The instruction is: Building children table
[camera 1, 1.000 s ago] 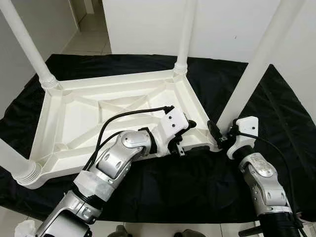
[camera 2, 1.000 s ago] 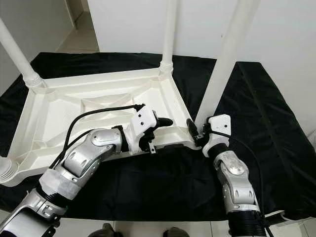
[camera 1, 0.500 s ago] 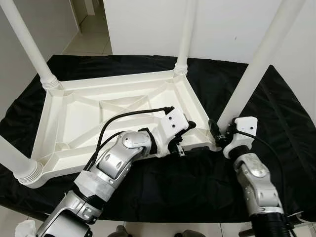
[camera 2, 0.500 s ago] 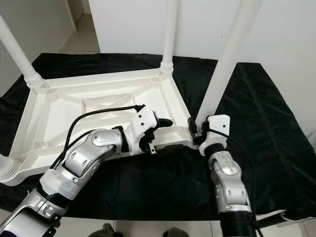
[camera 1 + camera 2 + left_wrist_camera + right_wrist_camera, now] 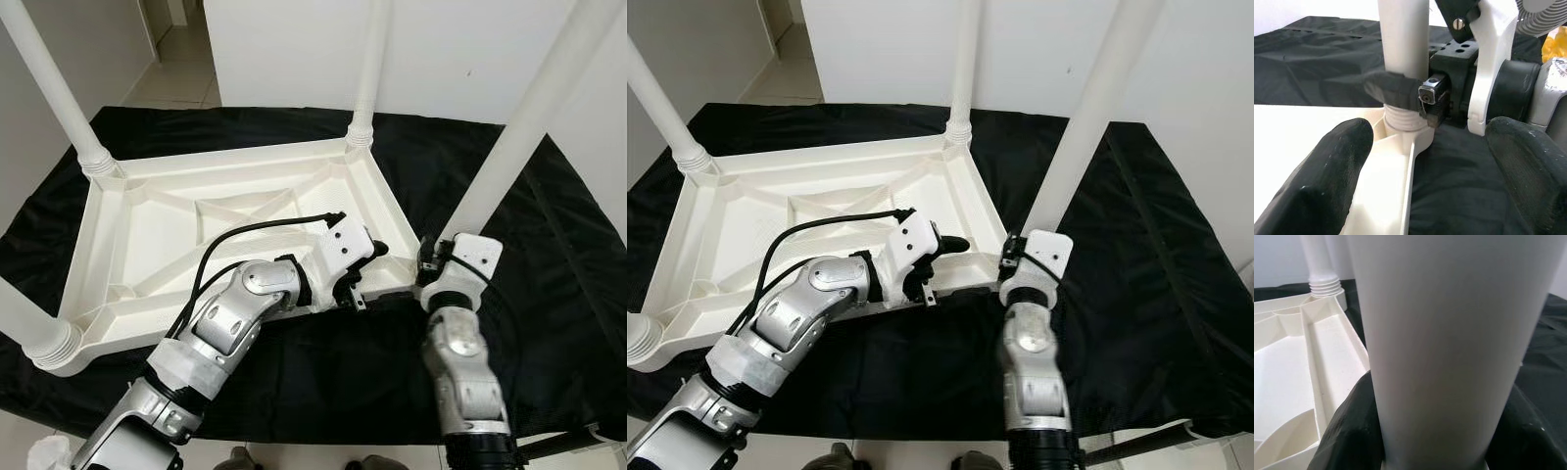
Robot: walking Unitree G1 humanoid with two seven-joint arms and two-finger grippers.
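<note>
The white children's table top [image 5: 147, 235] lies upside down on a black cloth. Three legs stand in its corners: far left [image 5: 54, 83], far right [image 5: 367, 69] and near left [image 5: 29, 323]. The fourth leg [image 5: 519, 127] rises slanted from the near right corner. My right gripper [image 5: 428, 262] is shut on this leg's base, and in the right wrist view its fingers [image 5: 1347, 431] press both sides of the leg [image 5: 1449, 333]. My left gripper [image 5: 367, 257] is open just left of that corner, its fingers [image 5: 1342, 161] spread either side of the table rim [image 5: 1396, 176].
The black cloth [image 5: 549, 245] covers the worktop under and around the table. Its near edge runs below my arms. A white wall [image 5: 451, 49] stands close behind. A tiled passage [image 5: 181, 78] opens at the far left.
My right forearm has swung in to the left beneath the corner, and its gripper has closed in around the leg's base. The leg's top leans slightly further right. The left arm holds still.
</note>
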